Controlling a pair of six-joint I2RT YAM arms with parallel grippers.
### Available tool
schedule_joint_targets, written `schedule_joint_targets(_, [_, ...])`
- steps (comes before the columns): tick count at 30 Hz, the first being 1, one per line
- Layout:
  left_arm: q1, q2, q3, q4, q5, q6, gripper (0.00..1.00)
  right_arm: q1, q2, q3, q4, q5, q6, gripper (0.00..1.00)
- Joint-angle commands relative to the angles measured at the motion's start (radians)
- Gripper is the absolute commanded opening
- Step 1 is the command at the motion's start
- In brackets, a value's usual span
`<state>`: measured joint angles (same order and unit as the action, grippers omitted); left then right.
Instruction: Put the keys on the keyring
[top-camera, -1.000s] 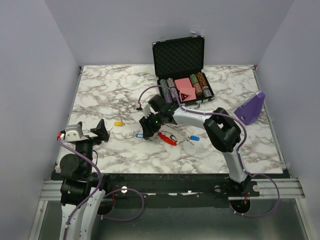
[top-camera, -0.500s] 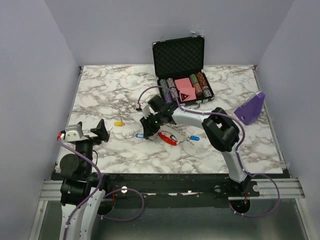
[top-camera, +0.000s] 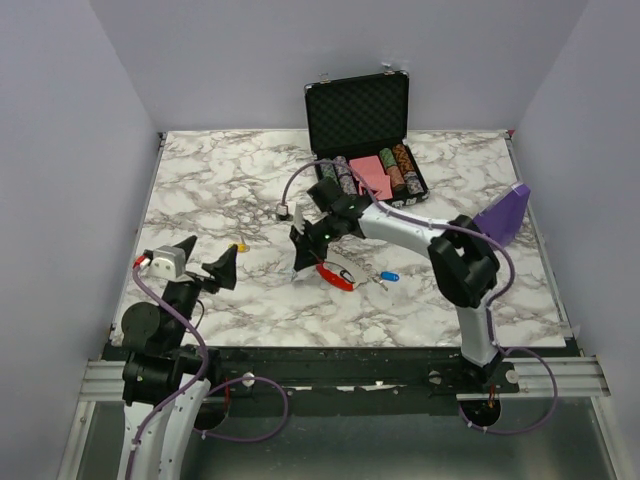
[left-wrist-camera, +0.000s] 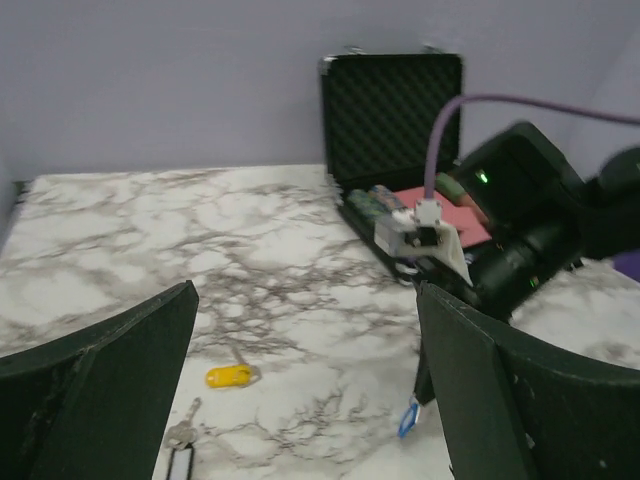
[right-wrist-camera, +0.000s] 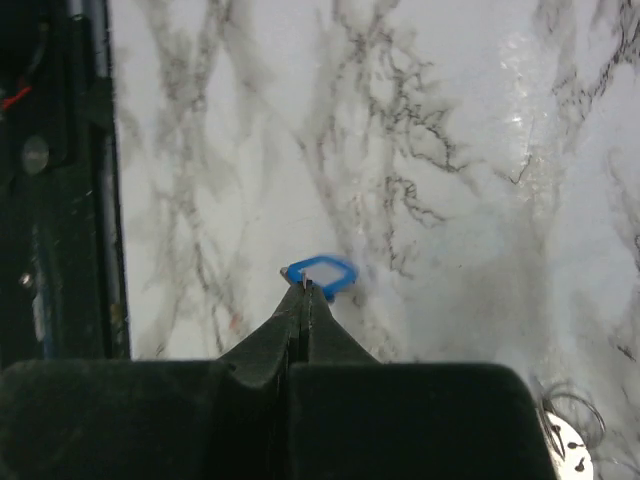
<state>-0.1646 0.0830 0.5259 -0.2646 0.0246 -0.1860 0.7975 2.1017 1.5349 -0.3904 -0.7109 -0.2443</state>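
My right gripper (right-wrist-camera: 303, 291) is shut on the metal end of a blue-tagged key (right-wrist-camera: 321, 275), whose tag hangs from the fingertips just over the marble table. In the top view this gripper (top-camera: 298, 266) points down just left of the red and silver keyring (top-camera: 336, 275). A light-blue-tagged key (top-camera: 388, 277) lies right of the keyring. A yellow-tagged key (top-camera: 239, 245) lies further left. My left gripper (top-camera: 207, 262) stands wide open near the table's front left, holding nothing. Its view shows the yellow tag (left-wrist-camera: 229, 376), the hanging blue tag (left-wrist-camera: 408, 420) and another key (left-wrist-camera: 180, 437) close below.
An open black case (top-camera: 358, 112) with poker chips and a red card box stands at the back middle. A purple object (top-camera: 501, 216) sits at the right edge. The right arm's purple cable loops above the table's centre.
My right gripper has closed on the blue-tagged key and risen a little, taking the tag from its spot. My left arm has moved right.
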Motion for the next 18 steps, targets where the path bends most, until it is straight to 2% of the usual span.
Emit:
schedule_joint_targets(1, [0.007, 0.029, -0.009, 0.090, 0.420, -0.084, 0.99, -0.014, -0.221, 0.005, -0.250, -0.225, -0.384, 0.01])
schedule_joint_targets(5, [0.007, 0.092, -0.007, 0.165, 0.740, -0.179, 0.97, -0.014, -0.414, -0.131, -0.330, -0.239, -0.602, 0.01])
schedule_joint_targets(9, [-0.001, 0.158, -0.027, 0.232, 0.909, -0.231, 0.90, -0.017, -0.569, -0.255, -0.378, -0.236, -0.769, 0.01])
schedule_joint_targets(10, [-0.010, 0.161, -0.047, 0.258, 0.923, -0.246, 0.89, -0.021, -0.584, -0.269, -0.431, -0.239, -0.877, 0.01])
schedule_joint_targets(14, [-0.131, 0.144, -0.141, 0.450, 0.910, -0.273, 0.84, -0.027, -0.643, -0.329, -0.467, -0.236, -0.986, 0.01])
schedule_joint_targets(16, [-0.228, 0.141, -0.196, 0.510, 0.876, -0.210, 0.83, -0.034, -0.663, -0.357, -0.490, -0.242, -1.055, 0.01])
schedule_joint_targets(18, [-0.327, 0.153, -0.210, 0.499, 0.824, -0.134, 0.83, -0.035, -0.680, -0.384, -0.504, -0.246, -1.113, 0.01])
